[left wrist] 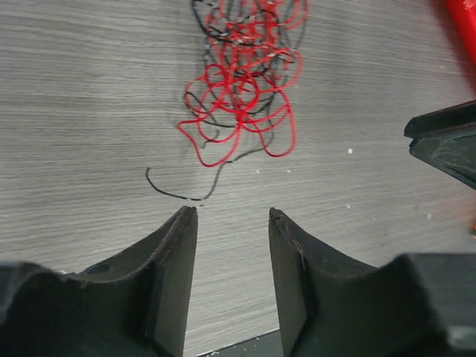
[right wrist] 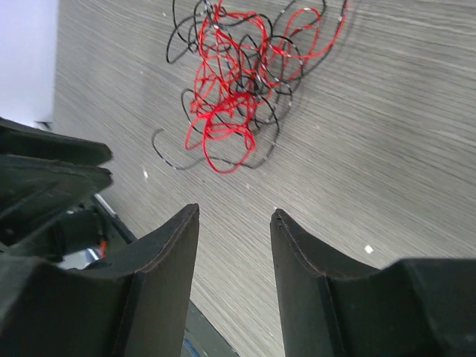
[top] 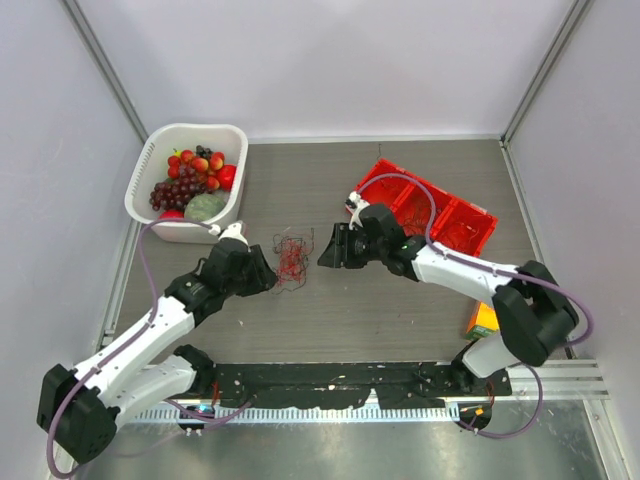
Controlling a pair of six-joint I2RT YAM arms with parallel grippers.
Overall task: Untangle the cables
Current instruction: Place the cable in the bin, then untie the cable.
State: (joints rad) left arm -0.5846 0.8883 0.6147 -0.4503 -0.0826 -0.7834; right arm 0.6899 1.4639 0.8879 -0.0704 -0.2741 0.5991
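Cables (top: 292, 258) of very thin wire, mostly red with some dark brown-black strands, lie in one small loose tangle near the middle of the grey wood-grain desk (top: 400, 310), between the tips of the two arms.

The black-and-white left arm (top: 150, 335) rises from its base at the near left and stretches far and right. Its wrist is bent so that the left fingers (top: 266, 272) point right at the tangle from just beside its left side. The matching right arm (top: 460, 272) runs from the near right towards the far left, and the right fingers (top: 327, 250) point left at the tangle's right side, also just beside it.

In the left wrist view the left fingers (left wrist: 184, 230) stand apart with only bare desk in the gap. The cables (left wrist: 242, 89) lie ahead of the tips, and one loose dark strand end (left wrist: 175, 192) curls closest to them. In the right wrist view the right fingers (right wrist: 186, 230) are likewise apart and hold nothing, with the cables (right wrist: 238, 82) lying beyond the tips.

Both wrist views cut off the far part of the tangle. Each shows only a dark corner of the other arm's fingers at its edge. From above the wires are too fine to follow, and nowhere can I tell which strand crosses over which. A white plastic basket (top: 150, 180) of fruit sits at the far left. A red plastic compartment tray (top: 470, 225) at the far right is partly covered by the right arm and its lilac hose (top: 425, 195). A small orange object (top: 483, 318) at the near right is mostly hidden behind that arm.
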